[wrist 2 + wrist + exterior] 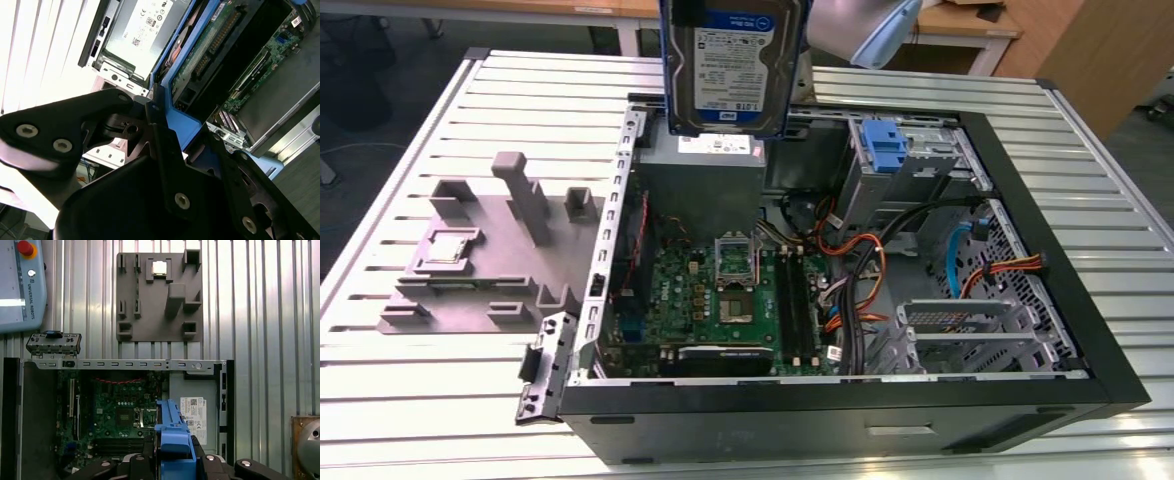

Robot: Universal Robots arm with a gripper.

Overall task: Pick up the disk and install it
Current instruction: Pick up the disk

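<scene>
Right now, reading the exterior view from its left to its right, you have a grey fixture plate (480,250) lying on the slatted table (400,400) just beside the open computer case (854,420). The disk (731,65) hangs upright above the case's far side, over the grey power-supply box (707,165) inside the case, with its label facing the camera. In the first wrist view your gripper (175,460) is pinching the disk by 1 blue rail, with black fingers (142,467) pressed against either side of it. On the case's floor lies the green motherboard (720,290). A blue bracket (887,150) stands in the case's far right corner, apart from the disk.
</scene>
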